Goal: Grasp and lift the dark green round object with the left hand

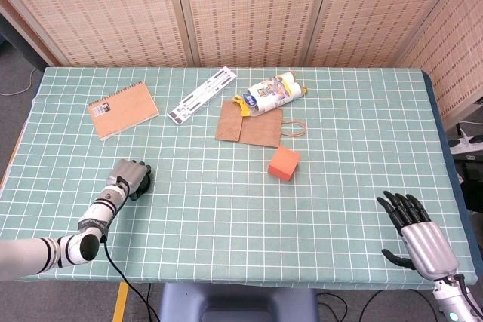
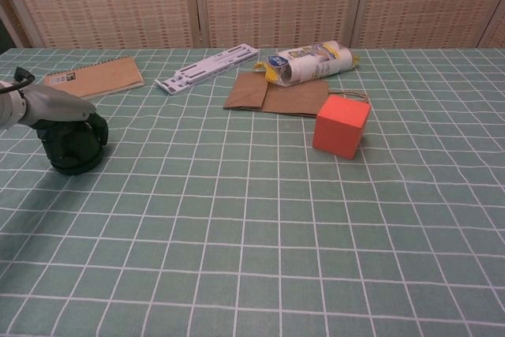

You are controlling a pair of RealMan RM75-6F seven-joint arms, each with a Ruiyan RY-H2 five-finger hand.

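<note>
at the lower left of the frame the left hand (image 1: 128,177) wraps the dark green round object (image 2: 72,147) on the counter (image 1: 339,156), fingers closed on it, so it should firm the grip and rise straight up

green checked table (image 1: 226,201): notebook (image 1: 122,109), paper bag (image 1: 249,124), orange cube (image 1: 284,163)

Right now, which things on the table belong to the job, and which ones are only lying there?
For the job:
- dark green round object
- left hand, wrapped over its top

Only lying there:
- spiral notebook
- white strip
- brown paper bag
- snack packet
- orange cube
- right hand, fingers apart, holding nothing
</note>
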